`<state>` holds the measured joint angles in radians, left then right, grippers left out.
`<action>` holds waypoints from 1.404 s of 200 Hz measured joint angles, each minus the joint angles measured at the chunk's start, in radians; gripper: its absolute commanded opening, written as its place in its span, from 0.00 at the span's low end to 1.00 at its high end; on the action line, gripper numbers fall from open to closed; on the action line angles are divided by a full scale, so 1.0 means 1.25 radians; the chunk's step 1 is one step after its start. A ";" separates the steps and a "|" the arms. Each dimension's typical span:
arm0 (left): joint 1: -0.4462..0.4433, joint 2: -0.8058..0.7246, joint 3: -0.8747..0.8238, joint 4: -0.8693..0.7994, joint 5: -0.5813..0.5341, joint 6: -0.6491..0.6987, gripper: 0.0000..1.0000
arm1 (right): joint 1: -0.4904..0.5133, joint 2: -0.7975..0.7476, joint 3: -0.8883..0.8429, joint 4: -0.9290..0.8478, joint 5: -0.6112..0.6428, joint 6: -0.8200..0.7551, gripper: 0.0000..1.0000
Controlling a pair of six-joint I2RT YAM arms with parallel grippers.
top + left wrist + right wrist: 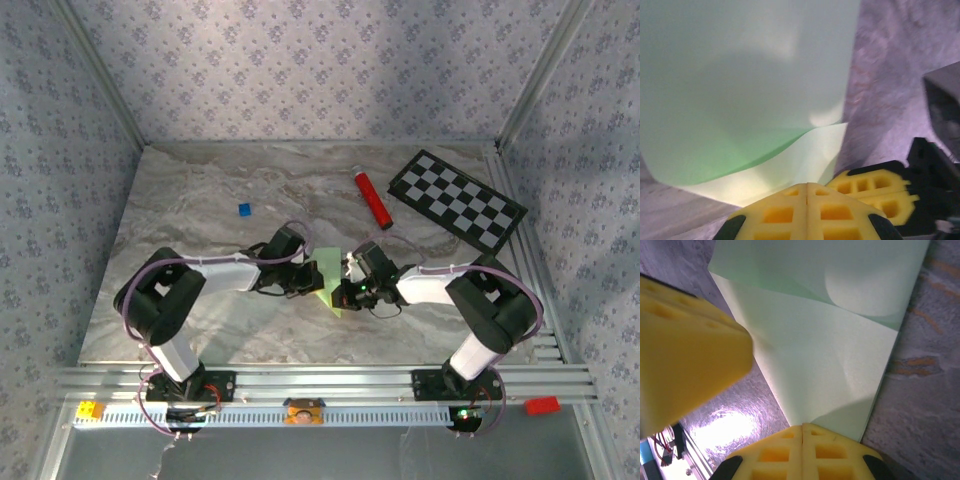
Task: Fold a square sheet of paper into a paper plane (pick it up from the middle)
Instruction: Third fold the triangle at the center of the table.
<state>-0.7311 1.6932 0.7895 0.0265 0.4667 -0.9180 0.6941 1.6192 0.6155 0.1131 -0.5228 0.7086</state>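
Along the desk's near edge runs a slotted aluminium rail (330, 385) carrying both arm bases. A small yellow block (88, 410) sits at the rail's left end and a red piece (541, 405) at its right. The desk (200, 310) is grey, marble-veined and faintly glossy. A little in from the near edge, about midway across, the left gripper (807, 205) and right gripper (802, 442) meet tip to tip at the square sheet of paper (325, 262). The sheet is partly folded, one pale green layer curling over another. Each gripper's yellow fingers are pressed together, the right pair with a paper edge running into their seam. Further back sit a tiny blue square (244, 209), a red tube (372, 197) and, at the far right corner, a checkerboard (457, 199). Floral-patterned walls (320, 70) with metal corner posts (100, 75) enclose the desk.
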 measured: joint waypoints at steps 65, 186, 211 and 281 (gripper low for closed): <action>0.008 0.031 -0.002 0.002 -0.006 0.020 0.02 | 0.000 0.000 -0.002 0.004 0.002 0.002 0.00; 0.120 0.036 -0.002 -0.012 0.036 0.094 0.02 | 0.000 0.000 -0.003 0.016 0.018 0.001 0.00; 0.137 0.036 -0.003 -0.013 0.039 0.103 0.02 | 0.000 0.000 -0.003 0.015 0.018 -0.002 0.00; 0.189 0.035 -0.002 -0.034 0.057 0.130 0.02 | 0.000 0.000 -0.003 0.019 0.024 -0.008 0.00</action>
<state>-0.4946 1.7367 0.7864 -0.0158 0.5381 -0.7555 0.6941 1.6192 0.6121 0.1364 -0.4931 0.6987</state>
